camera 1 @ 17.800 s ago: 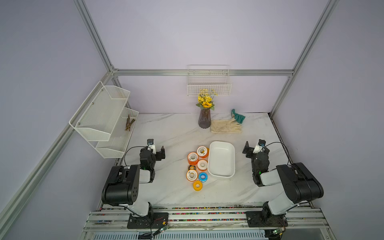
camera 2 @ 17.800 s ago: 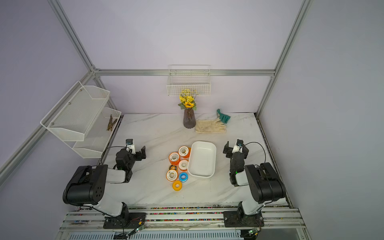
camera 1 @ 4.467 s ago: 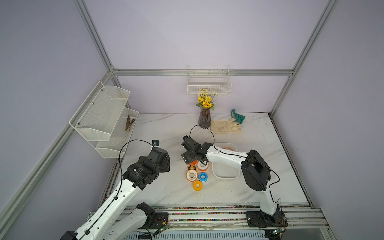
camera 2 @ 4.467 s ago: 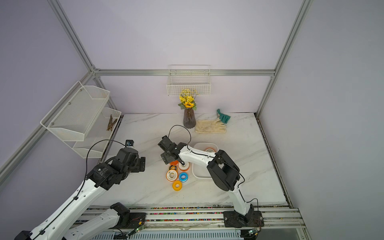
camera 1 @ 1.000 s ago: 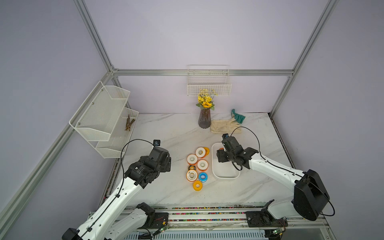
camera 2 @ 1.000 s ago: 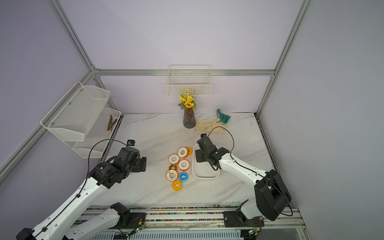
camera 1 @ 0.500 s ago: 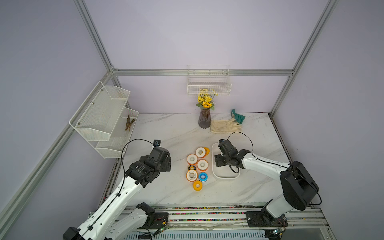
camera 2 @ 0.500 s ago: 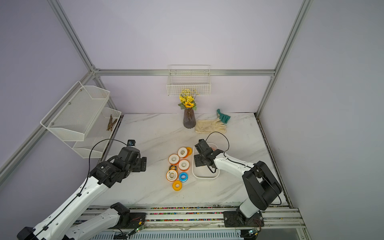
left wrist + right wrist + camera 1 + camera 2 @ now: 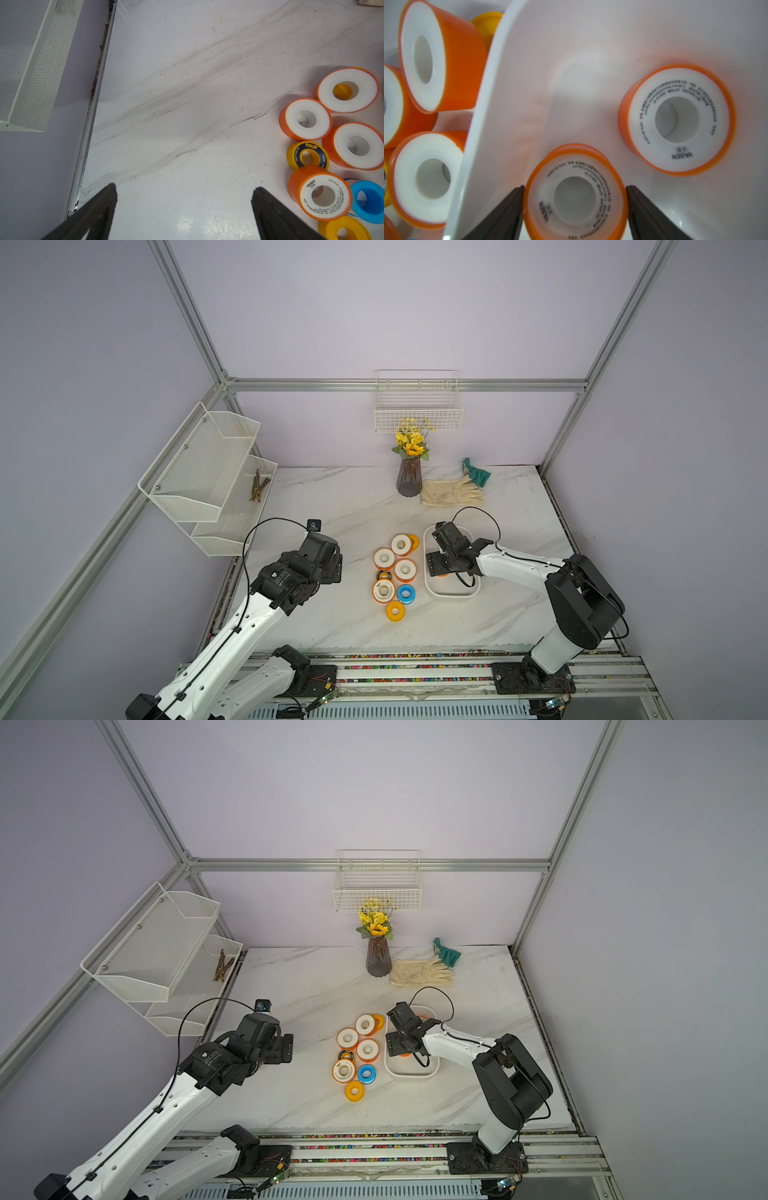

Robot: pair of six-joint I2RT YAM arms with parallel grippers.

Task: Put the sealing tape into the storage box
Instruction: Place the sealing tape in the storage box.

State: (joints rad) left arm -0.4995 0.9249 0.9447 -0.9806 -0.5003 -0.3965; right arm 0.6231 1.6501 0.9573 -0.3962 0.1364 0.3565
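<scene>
Left fingers (image 9: pixel 93 214) stand wide apart over the white marbled surface (image 9: pixel 187 104), nine o'clock of the loose round sealing tape spools (image 9: pixel 405 569). At three o'clock, inside the shallow white plastic storage box (image 9: pixel 453 594), right fingers (image 9: pixel 504 214) flank an orange white-faced spool (image 9: pixel 575 193); clamped or not, cannot tell.

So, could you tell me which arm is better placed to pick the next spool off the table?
Probably left: the left gripper is open and empty beside the loose spools, while the right gripper is inside the storage box with an orange spool between its jaws.
</scene>
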